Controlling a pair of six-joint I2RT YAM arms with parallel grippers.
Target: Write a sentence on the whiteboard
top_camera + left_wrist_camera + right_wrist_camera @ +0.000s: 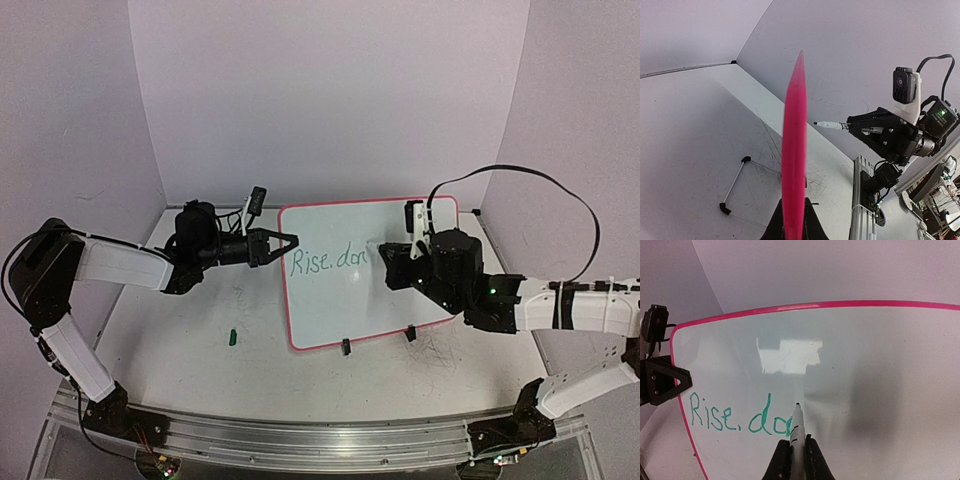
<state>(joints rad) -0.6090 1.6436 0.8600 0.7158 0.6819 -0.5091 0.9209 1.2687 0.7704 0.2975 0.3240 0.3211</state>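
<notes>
The whiteboard (pixel 340 305), white with a pink-red frame, stands at mid-table on two black clip feet (pixel 346 347). My left gripper (pixel 287 243) is shut on its left edge; in the left wrist view the pink rim (pixel 795 140) runs edge-on between the jaws (pixel 794 226). Green writing (pixel 735 417) reads "Rise, do" with a further letter begun. My right gripper (pixel 797 446) is shut on a white marker (pixel 796 430). The marker's dark tip is a little off the board just right of the last letter.
A small green cap (pixel 232 337) lies on the table left of the board. A thin white rod with black ends (pixel 735 186) lies on the table behind the board, part of its stand. Pale walls close in the back and both sides. The arm bases sit on a metal rail (pixel 300 440).
</notes>
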